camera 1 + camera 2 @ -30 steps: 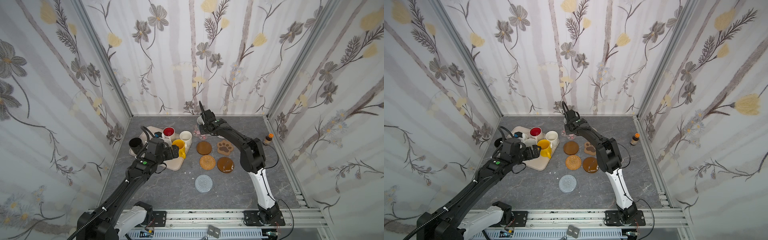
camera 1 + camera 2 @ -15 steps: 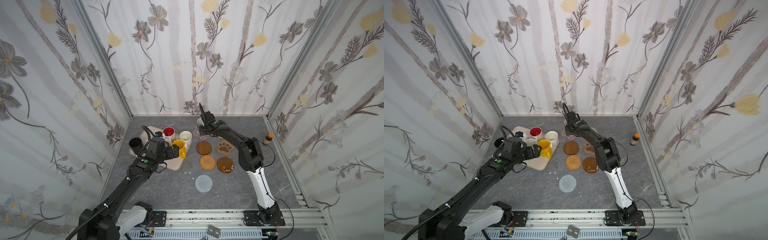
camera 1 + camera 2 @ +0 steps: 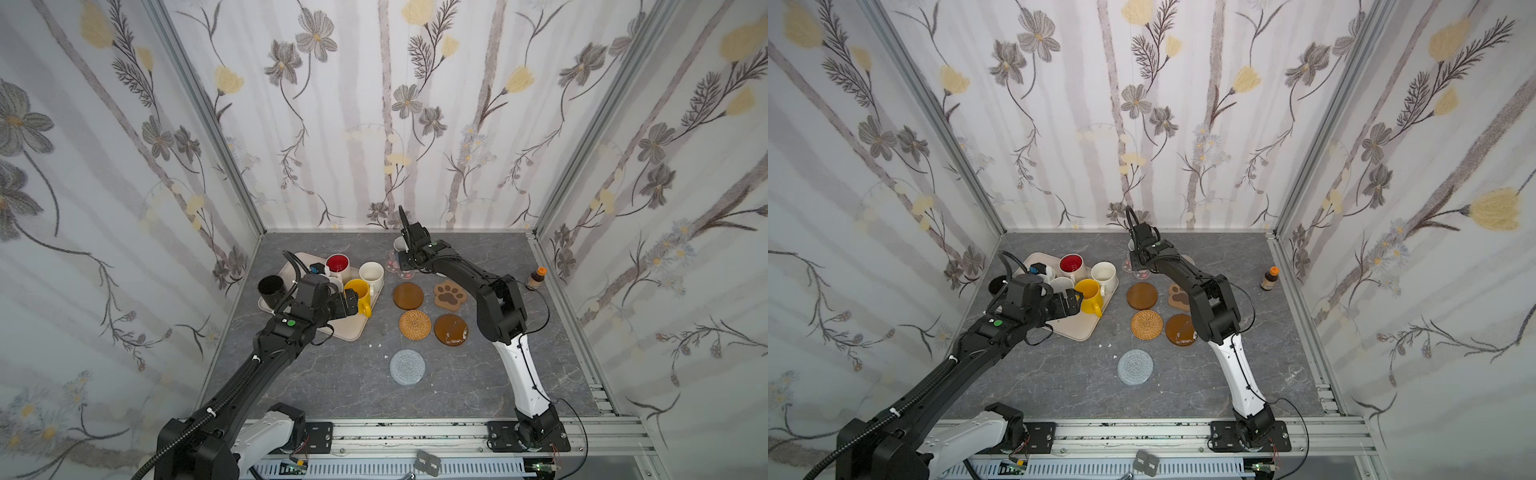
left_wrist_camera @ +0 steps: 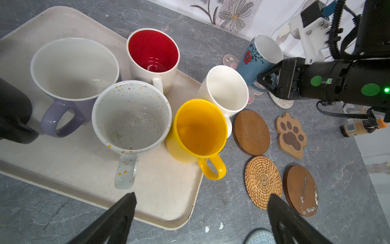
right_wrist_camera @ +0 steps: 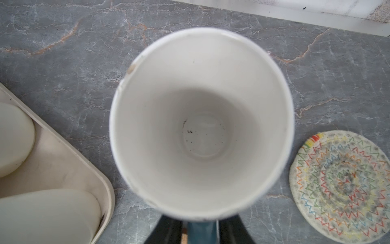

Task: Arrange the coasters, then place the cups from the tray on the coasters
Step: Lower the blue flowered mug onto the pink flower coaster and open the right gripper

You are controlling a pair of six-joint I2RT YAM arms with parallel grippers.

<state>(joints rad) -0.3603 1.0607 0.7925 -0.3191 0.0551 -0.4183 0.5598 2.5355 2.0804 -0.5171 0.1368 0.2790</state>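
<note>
No text or label is legible anywhere.

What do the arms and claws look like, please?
Both are mostly black. The left arm has a white base link, the right arm a white lower link and a thin black cable. Ribbed black hoses and round green stickers sit near the wrists. The left claw and right claw each have two tapered black fingers.

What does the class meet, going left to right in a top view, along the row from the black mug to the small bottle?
black mug → yellow mug → wooden disc coaster → paw coaster → small bottle
</note>
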